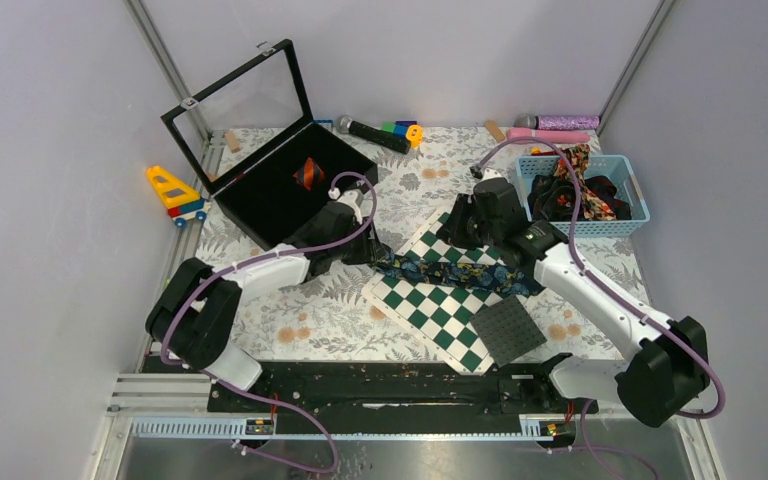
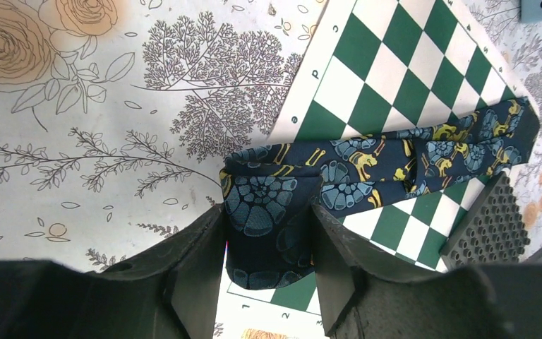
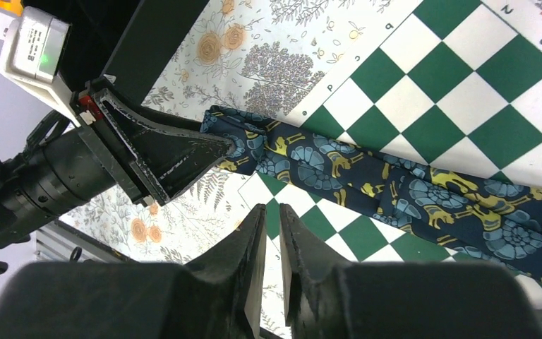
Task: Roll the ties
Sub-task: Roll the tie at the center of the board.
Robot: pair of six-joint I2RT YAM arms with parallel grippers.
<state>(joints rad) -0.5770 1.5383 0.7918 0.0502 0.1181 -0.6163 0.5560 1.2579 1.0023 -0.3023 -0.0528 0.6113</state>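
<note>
A: As the left claw (image 2: 268, 215) closes on the folded end of the navy tie (image 1: 445, 271), how's it lying?
B: Across the chequered board (image 1: 425, 308), long axis left-to-right mid-frame. Right claw (image 3: 272, 212) narrow, empty.

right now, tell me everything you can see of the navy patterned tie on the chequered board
The dark navy fabric tie, printed with blue shell spirals and yellow figures, lies diagonally across the green-and-white chequered board. One end is folded over at the board's edge, between the left gripper's fingers. The right gripper hovers nearby, not touching.
</note>
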